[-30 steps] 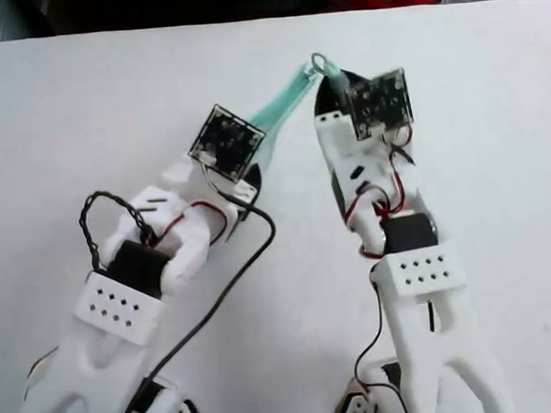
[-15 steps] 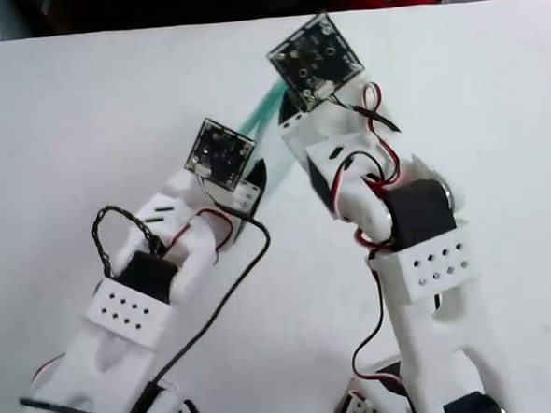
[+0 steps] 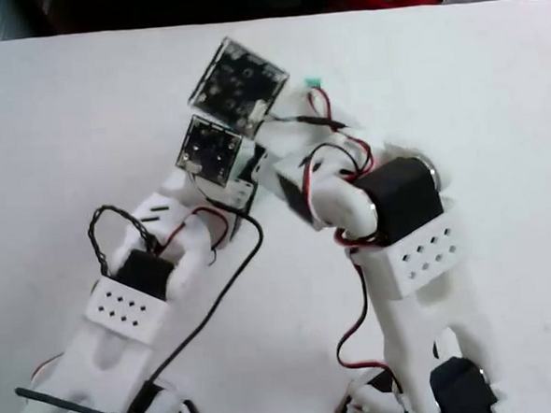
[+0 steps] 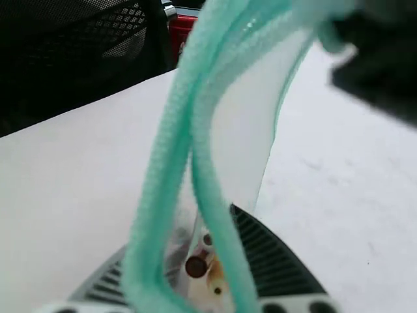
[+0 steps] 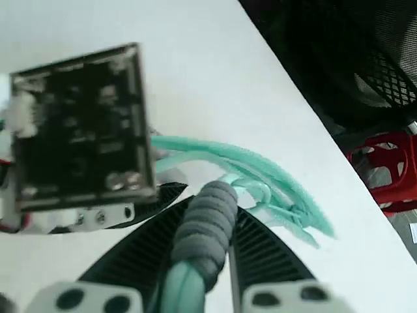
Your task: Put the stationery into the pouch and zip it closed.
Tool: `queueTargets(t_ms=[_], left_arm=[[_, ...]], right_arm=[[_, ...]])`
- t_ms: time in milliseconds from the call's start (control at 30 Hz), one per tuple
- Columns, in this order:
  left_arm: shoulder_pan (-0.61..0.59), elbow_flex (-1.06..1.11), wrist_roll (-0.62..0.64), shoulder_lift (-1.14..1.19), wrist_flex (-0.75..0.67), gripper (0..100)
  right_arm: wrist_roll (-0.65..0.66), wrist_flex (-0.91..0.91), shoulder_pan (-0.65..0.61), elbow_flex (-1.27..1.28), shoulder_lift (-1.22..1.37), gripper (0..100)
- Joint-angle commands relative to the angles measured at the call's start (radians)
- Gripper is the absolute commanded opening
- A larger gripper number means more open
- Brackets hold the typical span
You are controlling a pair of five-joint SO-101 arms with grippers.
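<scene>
1. A white table [image 3: 54, 108] spreads across the high view, and both arms crowd into one spot at the upper middle of the frame.
2. The right arm [image 3: 403, 227] comes up from the lower right and folds hard over to the left. The left arm [image 3: 131, 290] rises from the lower left, angled up and to the right, and the two wrist ends sit just beside each other.
3. Two camera boards are stacked there. The right camera board [image 3: 240, 80] is directly above the left camera board [image 3: 208, 150], almost touching it.
4. Here's the pouch [image 4: 251, 124], teal-edged with a clear side, standing upright through the middle of the left wrist view. From the high view, a teal tip pokes out just right of the upper board. I cannot tell whether the zip is shut.
5. The left gripper [image 4: 208, 277] is clamped on the pouch's lower end, with the twin teal edges running straight down into its ribbed black jaws.
6. The right gripper [image 5: 205, 205] is closed too. Its black jaws press toward each other with the grey-wrapped pull and a teal strip of the pouch pinched between them, and more teal edging loops off to the right.
7. The stationery [image 4: 197, 266] is inside the pouch, its round brown ends showing through the clear side at the bottom centre of the left wrist view.
</scene>
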Motion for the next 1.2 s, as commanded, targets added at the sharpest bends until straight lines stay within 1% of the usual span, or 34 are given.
queueTargets(t_ms=[0, 67, 167, 267, 367, 433, 567, 633, 700, 800, 900, 967, 1067, 1100, 1167], left_arm=[[0.022, -0.012, 0.008, 0.004, -0.032, 7], [0.022, -0.012, 0.008, 0.004, -0.032, 7], [0.022, -0.012, 0.008, 0.004, -0.032, 7], [0.025, -0.012, 0.008, 0.004, -0.032, 7], [0.022, -0.012, 0.008, 0.001, -0.031, 7], [0.019, -0.012, 0.008, -0.002, -0.026, 7], [-0.016, -0.012, 0.008, -0.004, -0.028, 7], [-0.025, -0.018, 0.008, -0.004, -0.029, 7], [-0.027, -0.040, 0.008, 0.002, -0.014, 7], [-0.027, -0.063, 0.008, 0.004, 0.025, 7], [-0.027, -0.071, 0.008, 0.004, 0.034, 7], [-0.027, -0.069, 0.008, 0.004, 0.034, 7], [-0.027, -0.069, 0.008, 0.004, 0.034, 7], [-0.027, -0.069, 0.008, 0.004, 0.034, 7], [-0.027, -0.068, 0.008, 0.004, 0.034, 7]], right_arm=[[0.038, 0.071, -0.122, -0.121, -0.002, 1.9], [0.040, 0.114, -0.133, -0.166, 0.004, 1.9], [0.040, 0.150, -0.193, -0.175, 0.005, 1.9], [0.040, 0.153, -0.234, -0.175, 0.004, 1.9], [0.046, 0.153, -0.243, -0.175, 0.002, 1.9], [0.089, 0.153, -0.220, -0.175, -0.002, 1.9], [0.103, 0.157, -0.097, -0.161, -0.005, 1.9], [0.126, 0.160, -0.056, -0.106, -0.013, 1.9], [0.158, 0.160, -0.061, 0.008, -0.047, 1.9], [0.227, 0.160, -0.153, 0.209, -0.124, 1.9], [0.244, 0.160, -0.242, 0.351, -0.219, 1.9], [0.244, 0.160, -0.280, 0.393, -0.282, 1.9], [0.255, 0.160, -0.289, 0.394, -0.344, 1.9], [0.273, 0.160, -0.282, 0.394, -0.357, 1.9], [0.292, 0.159, -0.228, 0.390, -0.363, 1.9]])
